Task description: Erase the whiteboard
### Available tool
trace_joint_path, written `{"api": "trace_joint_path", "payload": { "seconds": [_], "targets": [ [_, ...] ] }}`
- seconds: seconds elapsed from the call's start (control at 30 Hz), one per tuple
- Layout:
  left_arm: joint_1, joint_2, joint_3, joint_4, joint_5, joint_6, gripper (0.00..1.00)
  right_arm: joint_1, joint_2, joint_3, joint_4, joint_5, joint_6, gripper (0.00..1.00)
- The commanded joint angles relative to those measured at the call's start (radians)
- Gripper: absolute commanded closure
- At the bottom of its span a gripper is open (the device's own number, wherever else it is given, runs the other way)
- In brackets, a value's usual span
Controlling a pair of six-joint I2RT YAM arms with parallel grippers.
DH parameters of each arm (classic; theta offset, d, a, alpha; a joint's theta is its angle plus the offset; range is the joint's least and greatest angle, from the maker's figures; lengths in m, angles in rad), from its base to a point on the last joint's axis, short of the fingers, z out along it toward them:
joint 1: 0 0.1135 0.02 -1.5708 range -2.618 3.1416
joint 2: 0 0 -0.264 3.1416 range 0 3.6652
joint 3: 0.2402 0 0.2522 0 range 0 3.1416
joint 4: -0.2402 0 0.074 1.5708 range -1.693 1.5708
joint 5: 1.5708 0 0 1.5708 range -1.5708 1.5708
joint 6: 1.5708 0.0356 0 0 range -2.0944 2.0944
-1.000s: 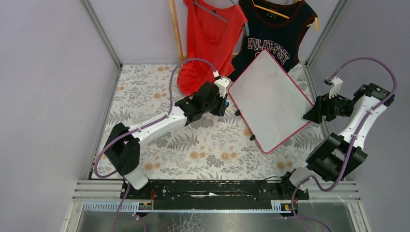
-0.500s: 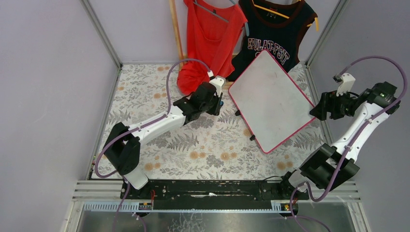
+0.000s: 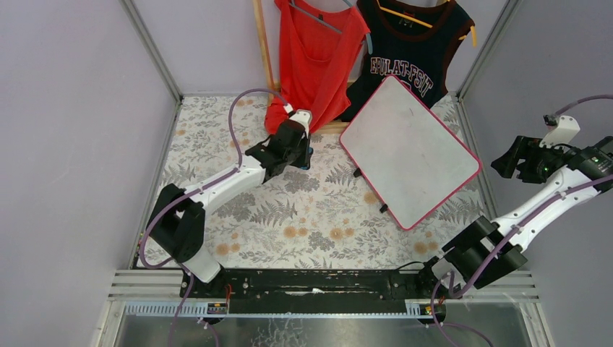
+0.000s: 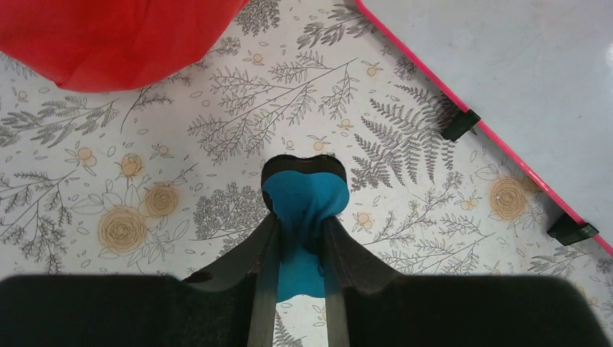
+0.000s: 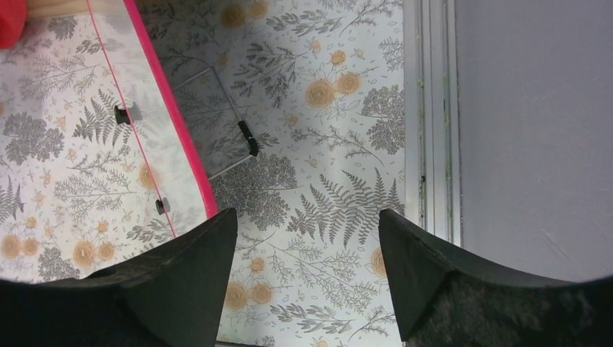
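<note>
The whiteboard [image 3: 408,148], white with a thin pink-red frame and small black feet, lies tilted on the floral table at centre right. No writing shows on it. My left gripper [image 3: 303,154] is to the left of the board, apart from it, and shut on a blue eraser block [image 4: 303,199]. In the left wrist view the board's corner [image 4: 520,72] is at the upper right. My right gripper [image 3: 502,164] hangs open and empty beyond the board's right edge. The right wrist view shows the board's pink edge [image 5: 170,130] at the left of the open gripper [image 5: 307,238].
A red top [image 3: 314,50] and a dark jersey [image 3: 412,43] hang at the back, with the red one's hem [image 4: 108,36] close to my left gripper. A wire stand with a black tip [image 5: 249,144] lies beside the board. The cell's rail [image 5: 430,116] and wall run along the right.
My left gripper has moved left and back, away from the board, with the eraser in it. My right arm has drawn back to the right, clear of the board's edge. The board has shifted slightly.
</note>
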Motion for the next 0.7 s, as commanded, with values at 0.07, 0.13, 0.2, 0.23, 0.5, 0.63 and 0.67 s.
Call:
{"api": "trace_joint_path", "payload": {
  "seconds": [0.07,0.13,0.2,0.23,0.5,0.63,0.67],
  "targets": [
    [0.021,-0.019,-0.032,-0.01,-0.032,-0.053,1.0,-0.004,-0.104,0.024,0.052,0.004,0.078,0.22],
    [0.032,-0.008,-0.04,-0.01,-0.036,-0.065,1.0,-0.005,-0.133,0.002,0.087,0.041,0.106,0.22],
    [0.046,-0.003,-0.057,0.006,-0.03,-0.078,1.0,-0.005,-0.161,-0.035,0.127,0.077,0.125,0.21],
    [0.053,-0.001,-0.066,0.012,-0.028,-0.085,1.0,-0.005,-0.173,-0.058,0.146,0.098,0.137,0.21],
    [0.09,0.038,-0.122,0.059,-0.032,-0.107,1.0,-0.005,-0.205,-0.275,0.234,0.162,0.184,0.21],
    [0.113,0.054,-0.147,0.085,-0.032,-0.113,1.0,-0.005,-0.234,-0.398,0.333,0.199,0.247,0.21],
    [0.12,0.057,-0.15,0.091,-0.031,-0.112,1.0,-0.005,-0.239,-0.428,0.358,0.205,0.263,0.21]
  ]
}}
